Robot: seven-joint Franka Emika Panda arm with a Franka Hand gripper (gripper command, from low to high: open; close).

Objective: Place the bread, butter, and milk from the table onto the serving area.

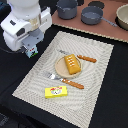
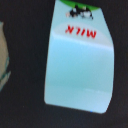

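The milk [image 2: 80, 60] fills the wrist view, a white and light-blue carton with a red "MILK" label. In the exterior view only a bit of the milk [image 1: 32, 52] shows under my gripper [image 1: 30, 49], over the black table just off the serving area's [image 1: 35, 80] left edge. My fingers are not visible, so I cannot tell whether they grip it. The bread [image 1: 71, 63] lies on the round plate [image 1: 61, 67]. The butter [image 1: 56, 91] lies flat on the mat near its front edge.
An orange-handled fork [image 1: 66, 80] and knife [image 1: 84, 58] flank the plate. A brown board [image 1: 100, 22] with two grey pots [image 1: 92, 14] stands at the back. The arm's white body [image 1: 25, 22] fills the exterior view's upper left.
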